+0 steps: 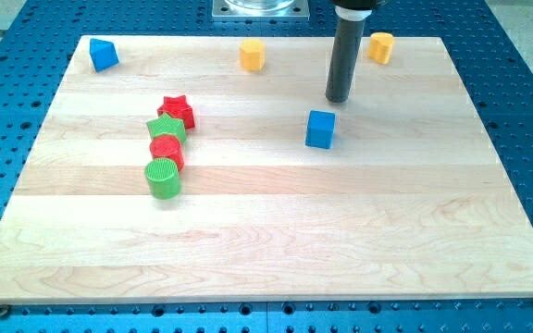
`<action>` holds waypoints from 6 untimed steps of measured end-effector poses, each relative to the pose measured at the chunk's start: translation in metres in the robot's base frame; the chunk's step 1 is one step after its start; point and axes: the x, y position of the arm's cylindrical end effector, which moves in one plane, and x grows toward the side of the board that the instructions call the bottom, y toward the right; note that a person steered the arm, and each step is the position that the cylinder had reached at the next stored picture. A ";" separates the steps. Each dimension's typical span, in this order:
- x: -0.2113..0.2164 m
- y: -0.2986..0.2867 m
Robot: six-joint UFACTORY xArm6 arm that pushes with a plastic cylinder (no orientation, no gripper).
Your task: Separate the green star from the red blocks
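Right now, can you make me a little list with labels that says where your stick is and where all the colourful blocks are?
my tip: just above the blue cube in the view, not touching it
green star: squeezed between the red star and the red round block
green round block: at the bottom of that column
blue wedge: top left corner of the board
yellow blocks: one at the top middle, one at the top right
job: not started
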 end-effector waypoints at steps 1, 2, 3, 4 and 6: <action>0.000 -0.054; 0.002 -0.120; 0.045 -0.133; 0.048 -0.131; 0.052 -0.139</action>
